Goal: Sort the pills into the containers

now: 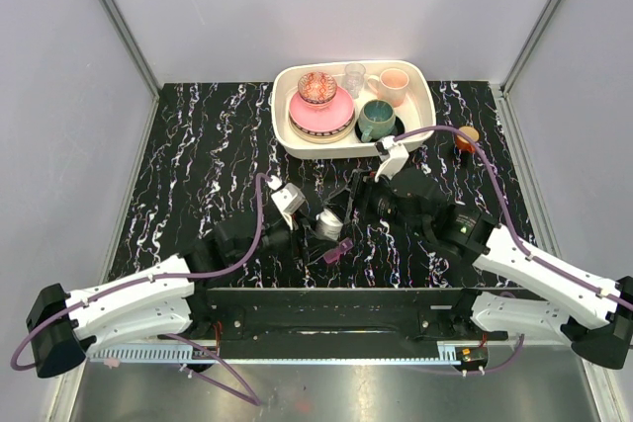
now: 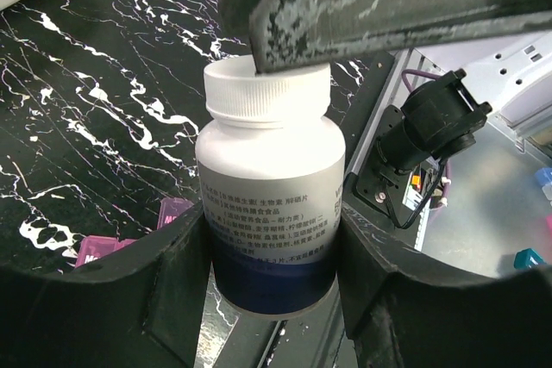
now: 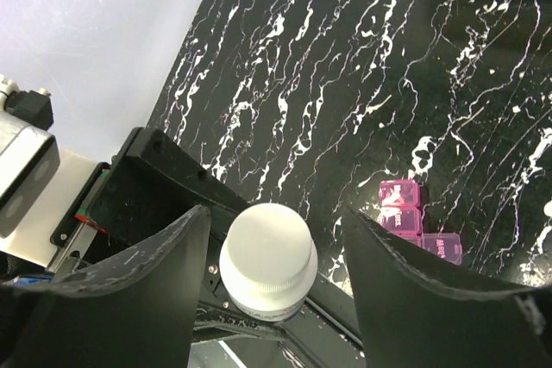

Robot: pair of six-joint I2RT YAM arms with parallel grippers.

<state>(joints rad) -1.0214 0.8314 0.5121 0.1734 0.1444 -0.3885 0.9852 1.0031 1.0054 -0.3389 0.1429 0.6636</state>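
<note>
While you check the left gripper [image 2: 272, 299]: its two fingers are pinched on the lower body of the white bottle [image 2: 269, 187], one on each side and pressed against the label.
Right gripper [image 3: 276, 217]: you have it spread, one finger on each side of the bottle's white cap [image 3: 267, 252]. From the right wrist view there is a gap between the cap and each finger.
Contact at the cap: in the left wrist view one dark finger of the right gripper lies across the far rim of the cap. You cannot tell from that angle whether it presses on the cap or only crosses in front of it.
Bottle: the cap sits on its neck. From above you see the bottle [image 1: 326, 224] between the two grippers, near the middle of the black marbled table [image 1: 198, 165].
Pill box [image 3: 405, 213]: your magenta box lies on the table just beside the bottle, on the side toward the arm bases [image 1: 337, 250], and neither gripper touches it. Compartments in an L shape show from the right wrist. Whether their lids are up or down you cannot tell.
Cream tray [image 1: 431, 106]: it holds crockery at the far edge of the table, well apart from both grippers.
Brown jar [image 1: 466, 137]: it stands just right of the tray.
</note>
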